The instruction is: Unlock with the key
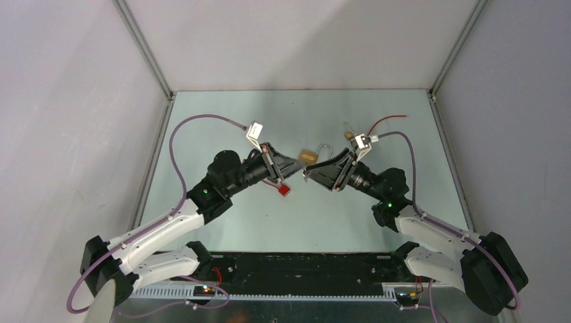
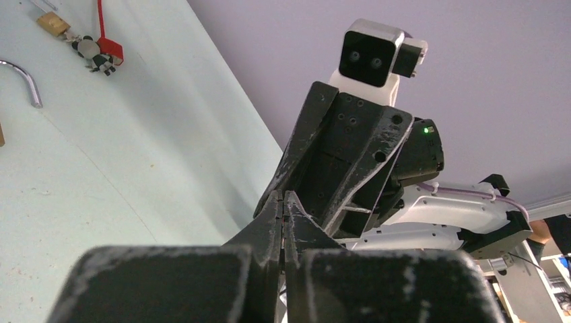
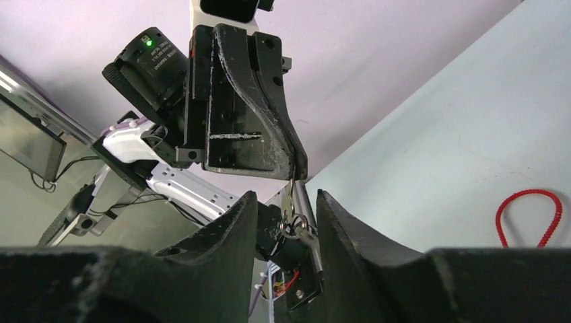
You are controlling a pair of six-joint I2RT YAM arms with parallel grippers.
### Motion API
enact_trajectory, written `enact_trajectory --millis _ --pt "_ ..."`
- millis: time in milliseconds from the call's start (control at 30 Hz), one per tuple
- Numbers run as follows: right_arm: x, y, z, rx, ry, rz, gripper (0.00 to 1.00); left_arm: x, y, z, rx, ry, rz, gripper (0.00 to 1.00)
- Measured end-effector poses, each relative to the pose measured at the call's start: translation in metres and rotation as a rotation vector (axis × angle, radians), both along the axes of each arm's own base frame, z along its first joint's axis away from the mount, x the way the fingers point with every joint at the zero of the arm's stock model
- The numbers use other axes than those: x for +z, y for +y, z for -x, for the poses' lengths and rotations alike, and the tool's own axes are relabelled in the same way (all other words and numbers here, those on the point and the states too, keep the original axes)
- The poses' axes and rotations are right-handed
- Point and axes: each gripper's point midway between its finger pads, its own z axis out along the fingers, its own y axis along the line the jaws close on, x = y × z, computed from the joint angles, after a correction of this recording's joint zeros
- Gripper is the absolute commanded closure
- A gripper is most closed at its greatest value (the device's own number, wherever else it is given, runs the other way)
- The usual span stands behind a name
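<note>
- Top view: 2 arms, meeting nose to nose over the middle of the table. The left gripper and right gripper are almost tip to tip.
- Count from up here: 2 brass locks. The bigger padlock, w/ silver shackle, is just behind the tips. A small padlock lies further back on the right.
- Also 1 red tag just on the near side of the left tip; can't tell if it hangs or lies. 1 red wire runs toward the back-right corner.
- Room: walls on 3 sides. There's bare table to the left and on the near side of the tips. The back edge is well apart from them.
- Left wrist view: the left fingers are pressed flat together, clenched. The key isn't visible from here. The right gripper is straight ahead, v. close. Far off on the table a second red tag sits just beside the small padlock.
- Right wrist view: the key pokes out of the left gripper's tip, pinched there, off the table.
- A ring hangs under it w/ a 2nd key.
- The right fingers stand apart, released, w/ the bunch between them. Can't tell if the 2nd key touches one.
- A red wire loop lies on the table at right, well apart.
</note>
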Motion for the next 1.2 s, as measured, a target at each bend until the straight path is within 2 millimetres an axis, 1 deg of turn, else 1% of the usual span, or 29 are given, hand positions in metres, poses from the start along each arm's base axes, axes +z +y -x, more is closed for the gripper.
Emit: enact_trajectory --millis 233,500,567,700,733,933,1000,1033,1067,1100,1133,1167,1200 --pt "0.0 0.005 -0.001 0.02 0.023 -0.017 0.66 0.009 0.0 -0.003 0.014 -0.019 0.03 1.0" --pt "0.006 0.005 0.0 0.029 0.014 -0.042 0.78 0.014 0.001 -0.006 0.03 -0.033 0.048 1.0" --pt "0.007 0.005 0.0 0.03 0.015 -0.046 0.82 0.015 0.001 -0.006 0.035 -0.035 0.051 1.0" --pt "0.009 0.005 0.0 0.031 0.012 -0.053 0.97 0.016 0.001 -0.007 0.037 -0.032 0.058 1.0" --pt "0.009 0.005 0.0 0.032 0.009 -0.054 1.0 0.017 0.001 -0.007 0.038 -0.034 0.06 1.0" --pt "0.01 0.002 -0.003 0.023 0.005 -0.057 1.0 0.019 0.002 -0.007 0.038 -0.038 0.075 1.0" --pt "0.01 0.001 -0.003 0.024 0.005 -0.054 1.0 0.018 0.002 -0.006 0.04 -0.038 0.076 0.93" --pt "0.009 0.001 -0.003 0.025 0.005 -0.053 1.0 0.018 0.002 -0.007 0.041 -0.037 0.076 0.79" --pt "0.009 0.001 -0.003 0.025 0.006 -0.052 1.0 0.017 0.003 -0.007 0.044 -0.035 0.078 0.69" --pt "0.009 0.001 -0.003 0.025 0.005 -0.051 1.0 0.018 0.003 -0.007 0.047 -0.036 0.078 0.49" --pt "0.009 0.001 -0.004 0.024 0.006 -0.05 1.0 0.018 0.004 -0.007 0.052 -0.037 0.08 0.4" --pt "0.009 0.0 -0.004 0.021 0.005 -0.05 1.0 0.019 0.005 -0.008 0.06 -0.04 0.082 0.27" --pt "0.009 -0.001 -0.005 0.019 0.005 -0.049 1.0 0.019 0.007 -0.008 0.067 -0.035 0.089 0.22"
